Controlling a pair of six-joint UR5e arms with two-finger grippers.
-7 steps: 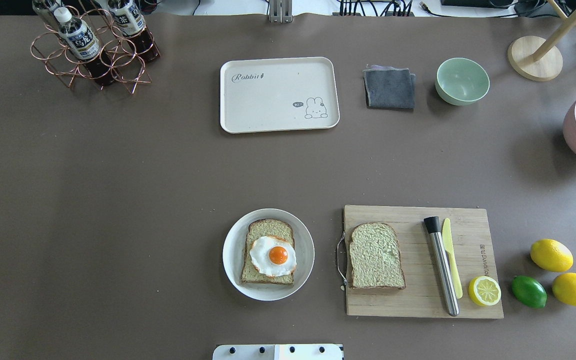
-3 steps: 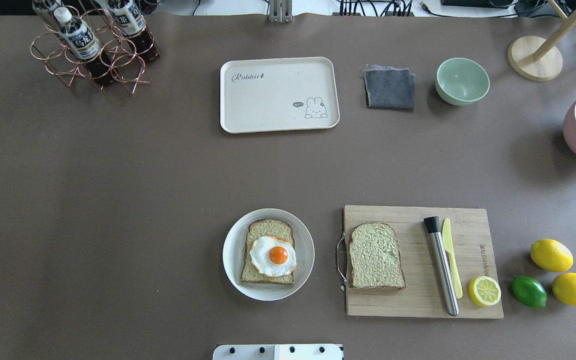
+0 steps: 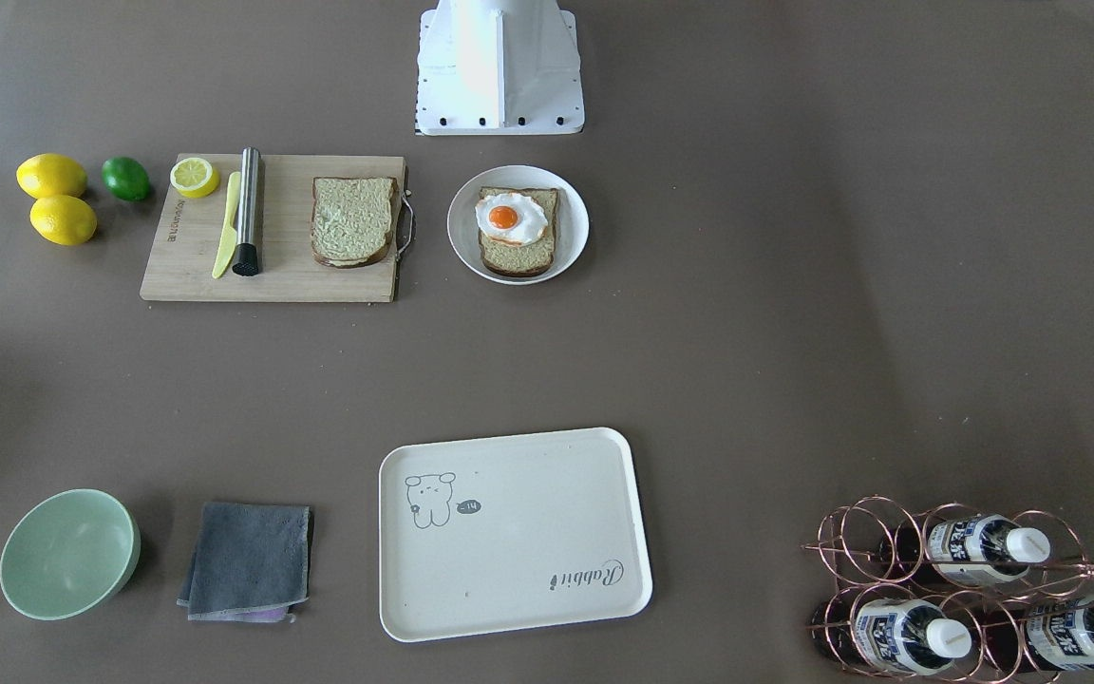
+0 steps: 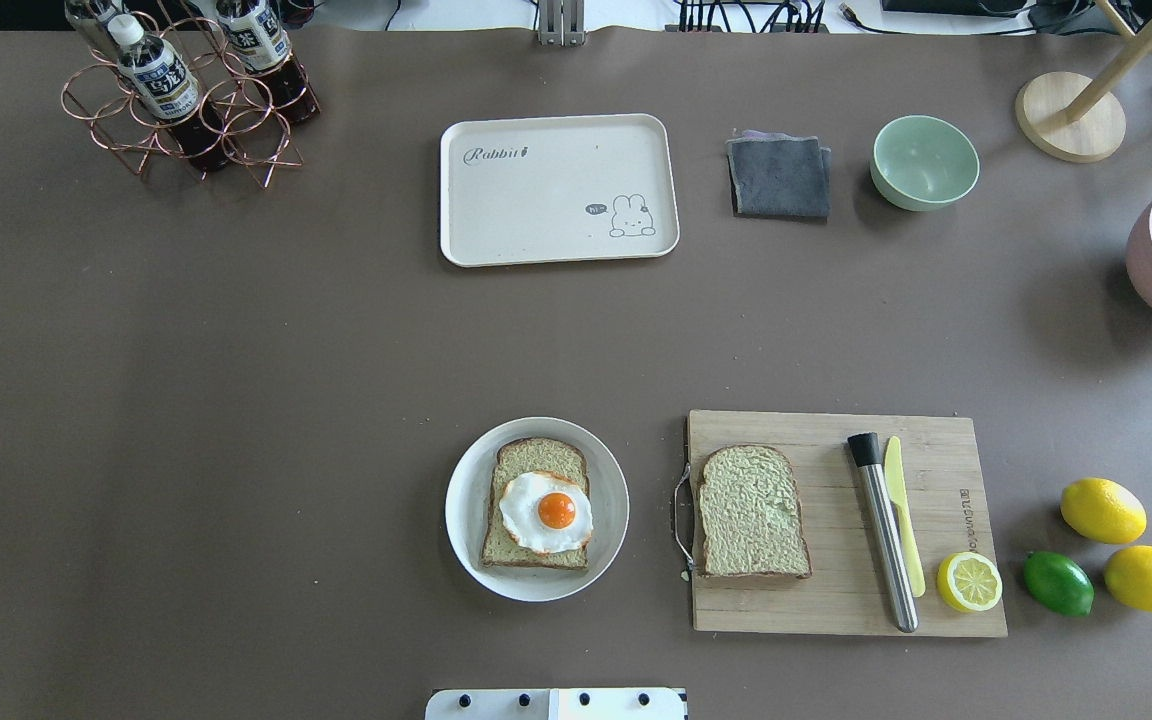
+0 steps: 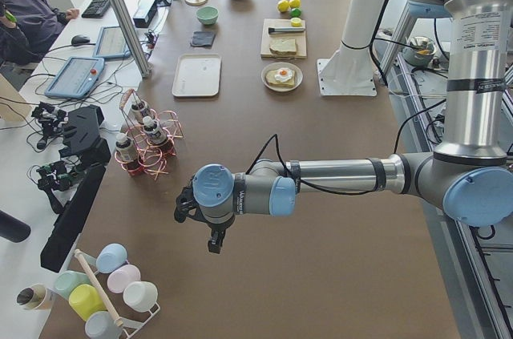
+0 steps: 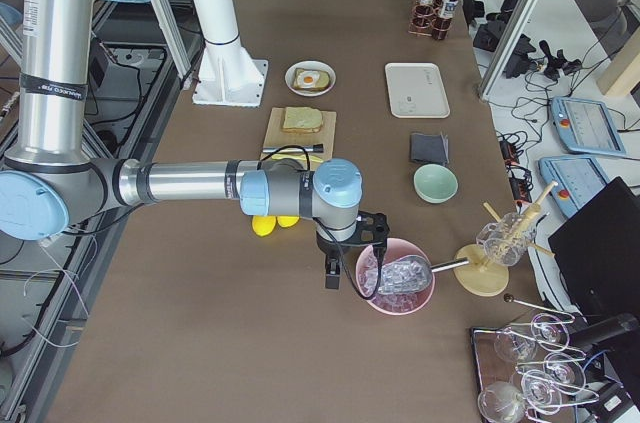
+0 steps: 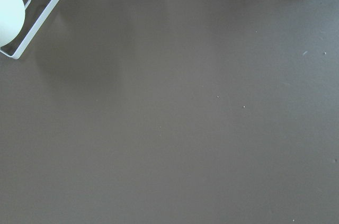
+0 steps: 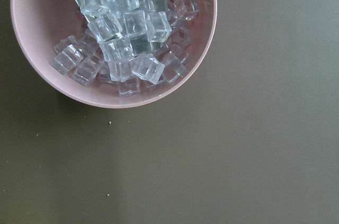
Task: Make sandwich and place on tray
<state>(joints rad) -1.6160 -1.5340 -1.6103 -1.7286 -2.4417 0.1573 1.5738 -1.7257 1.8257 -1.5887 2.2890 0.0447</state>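
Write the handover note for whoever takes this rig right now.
Left tool: over bare table, far from the food; open or shut, cannot tell.
Right tool: by the ice bowl; cannot tell either.
Egg lies on one slice on the plate; second slice on the board; tray holds nothing.
Done: egg on bread.
Left: top with second slice, move sandwich to tray.

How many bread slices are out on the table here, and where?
2. One square brown-crusted bread slice lies bare on the wooden cutting board; the other slice sits on the round white plate under the white fried egg. None appears hidden.
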